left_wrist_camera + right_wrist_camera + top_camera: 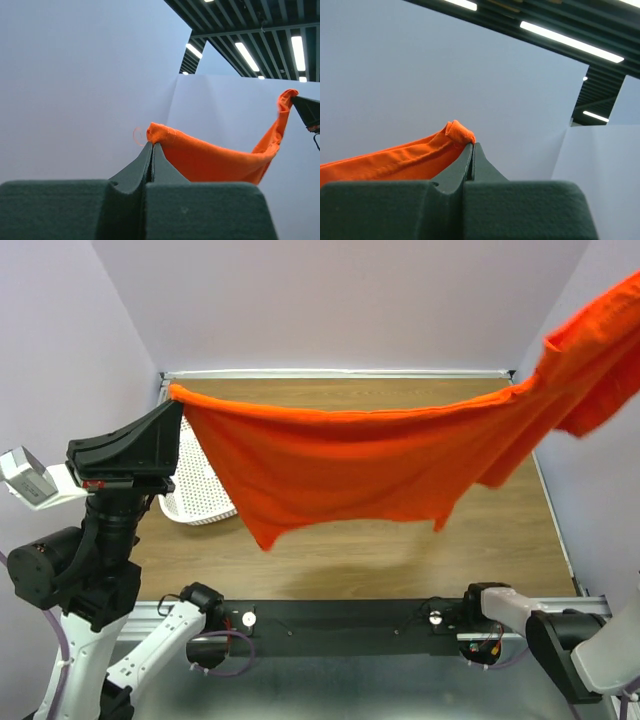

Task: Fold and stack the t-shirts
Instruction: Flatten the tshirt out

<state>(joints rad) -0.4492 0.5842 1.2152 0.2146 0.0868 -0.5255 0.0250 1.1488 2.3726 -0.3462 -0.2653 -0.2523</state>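
The orange-red t-shirt hangs in the air above the wooden table, stretched like a hammock between my two grippers. My left gripper is shut on one corner of it at the left; in the left wrist view the jaws pinch the rolled hem of the t-shirt. My right gripper is shut on another corner of the t-shirt. That gripper lies outside the top view, where the cloth runs off the upper right edge. The shirt's lower part sags in loose folds.
A white perforated basket sits on the table's left side, partly behind the left arm and under the shirt. Lilac walls close in the table on three sides. The right arm's base is at the near right.
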